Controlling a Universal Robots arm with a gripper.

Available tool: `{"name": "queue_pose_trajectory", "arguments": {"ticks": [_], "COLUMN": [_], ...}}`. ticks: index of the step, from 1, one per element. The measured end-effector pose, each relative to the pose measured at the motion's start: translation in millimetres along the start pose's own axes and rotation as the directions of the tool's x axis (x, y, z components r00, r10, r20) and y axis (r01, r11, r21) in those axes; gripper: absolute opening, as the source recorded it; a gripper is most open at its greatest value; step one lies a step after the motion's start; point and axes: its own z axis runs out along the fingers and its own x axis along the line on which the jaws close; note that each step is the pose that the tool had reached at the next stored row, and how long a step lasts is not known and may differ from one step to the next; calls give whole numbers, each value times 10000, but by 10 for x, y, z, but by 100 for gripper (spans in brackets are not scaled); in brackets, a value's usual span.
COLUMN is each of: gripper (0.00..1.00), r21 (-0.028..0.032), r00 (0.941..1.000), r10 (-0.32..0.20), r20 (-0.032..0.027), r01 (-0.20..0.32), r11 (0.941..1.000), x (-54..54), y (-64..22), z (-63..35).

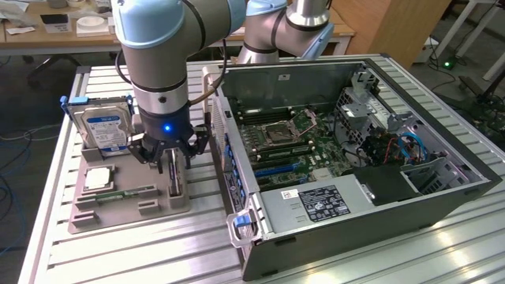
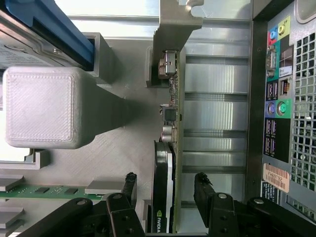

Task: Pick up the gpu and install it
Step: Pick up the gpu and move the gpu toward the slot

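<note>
Hard drive upright in grey tray; memory stick on its long edge.

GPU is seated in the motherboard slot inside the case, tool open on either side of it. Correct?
No. The gpu stands on edge in the grey holder outside the case, per the exterior view. The tool is open on either side of it.

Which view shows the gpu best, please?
The wrist view: the gpu stands edge-on, close up, bracket and logo visible. In the exterior view it is a thin dark slab in the holder, partly behind the gripper.
</note>
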Motion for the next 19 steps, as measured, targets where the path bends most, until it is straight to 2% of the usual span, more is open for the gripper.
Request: {"name": "queue_pose_trajectory", "arguments": {"ticks": [8, 13, 19], "gripper": [59, 59, 59], "r21": [-1, 0, -1], "r00": [10000, 10000, 10000], "r10": [0, 1, 1], "r20": [1, -3, -4], "r01": [0, -1, -1], "r11": [10000, 10000, 10000], "x": [1, 6, 7], "y": [57, 54, 53], "z": [12, 84, 91]}}
